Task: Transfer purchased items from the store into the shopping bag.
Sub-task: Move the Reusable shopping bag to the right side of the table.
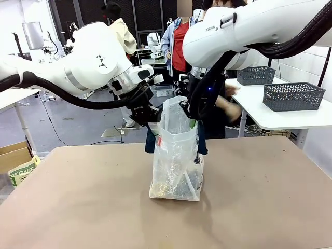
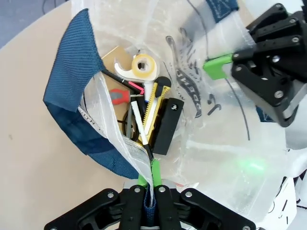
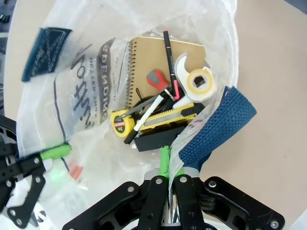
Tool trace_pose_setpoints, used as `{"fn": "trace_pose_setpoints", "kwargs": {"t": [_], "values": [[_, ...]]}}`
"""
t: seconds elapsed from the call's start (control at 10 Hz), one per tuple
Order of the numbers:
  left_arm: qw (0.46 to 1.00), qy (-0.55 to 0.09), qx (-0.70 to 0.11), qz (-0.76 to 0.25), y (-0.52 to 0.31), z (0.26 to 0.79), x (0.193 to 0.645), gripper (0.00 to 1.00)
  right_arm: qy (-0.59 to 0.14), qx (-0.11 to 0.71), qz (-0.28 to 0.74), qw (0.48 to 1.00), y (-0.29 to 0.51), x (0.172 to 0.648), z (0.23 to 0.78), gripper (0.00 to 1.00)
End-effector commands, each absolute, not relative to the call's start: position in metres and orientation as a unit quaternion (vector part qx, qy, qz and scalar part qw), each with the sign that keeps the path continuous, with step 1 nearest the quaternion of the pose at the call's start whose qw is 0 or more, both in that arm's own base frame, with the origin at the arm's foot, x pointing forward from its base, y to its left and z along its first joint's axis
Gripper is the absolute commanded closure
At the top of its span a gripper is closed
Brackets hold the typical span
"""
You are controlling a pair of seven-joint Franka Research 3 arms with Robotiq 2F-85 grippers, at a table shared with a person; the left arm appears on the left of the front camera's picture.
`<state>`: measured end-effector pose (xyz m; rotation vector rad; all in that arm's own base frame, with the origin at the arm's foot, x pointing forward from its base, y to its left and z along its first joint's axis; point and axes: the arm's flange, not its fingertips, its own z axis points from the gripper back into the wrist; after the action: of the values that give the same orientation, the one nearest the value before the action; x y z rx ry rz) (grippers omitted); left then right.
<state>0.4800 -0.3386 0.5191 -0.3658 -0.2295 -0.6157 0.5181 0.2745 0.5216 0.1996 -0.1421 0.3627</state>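
Starting close in on the bare tan table (image 1: 78, 207), then moving up to the shopping bag (image 1: 176, 155), standing upright at mid-table with its mouth stretched wide. Pinching one side of the rim with the left gripper (image 2: 148, 178), pads pressed tight on the plastic just beside the navy strap (image 2: 72, 96). Clamping the opposite rim with the right gripper (image 3: 168, 163), same hard pinch.

Peering down inside: purchased items (image 3: 158, 110) piled at the bottom, namely a kraft notebook (image 3: 148, 62), tape ring (image 3: 200, 82), red-handled tool (image 3: 156, 79), yellow cutter (image 3: 163, 117) and pens (image 3: 168, 52).

Worth holding both pinches firm and level, pulling gently apart to stop the mouth sagging without tearing the thin film. Better not to lift, for fear of tipping the load.

Farther back, spotting a person's hand (image 1: 228, 106) just behind the bag. Beyond that, on the white side table (image 1: 270, 116), the grey mesh store (image 1: 293, 96). Can't tell about leftovers inside.
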Motion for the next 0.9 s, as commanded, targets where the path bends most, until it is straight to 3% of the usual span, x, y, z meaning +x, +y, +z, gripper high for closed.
{"fn": "trace_pose_setpoints", "kwargs": {"t": [0.0, 0.4, 0.8], "values": [[0.915, -0.11, -0.2, -0.334, -0.3464, 0.5275, 0.4822, 1.0, -0.077, 0.107, 0.185, 0.974, 0.2859, 0.5233, 0.5207, 1.0], [0.91, -0.109, -0.202, -0.346, -0.3533, 0.5305, 0.4816, 1.0, -0.091, 0.109, 0.19, 0.971, 0.2867, 0.5231, 0.5181, 1.0], [0.901, -0.106, -0.247, -0.34, -0.3555, 0.5276, 0.4792, 0.24, -0.098, 0.112, 0.192, 0.97, 0.2874, 0.5214, 0.5187, 1.0]]}}
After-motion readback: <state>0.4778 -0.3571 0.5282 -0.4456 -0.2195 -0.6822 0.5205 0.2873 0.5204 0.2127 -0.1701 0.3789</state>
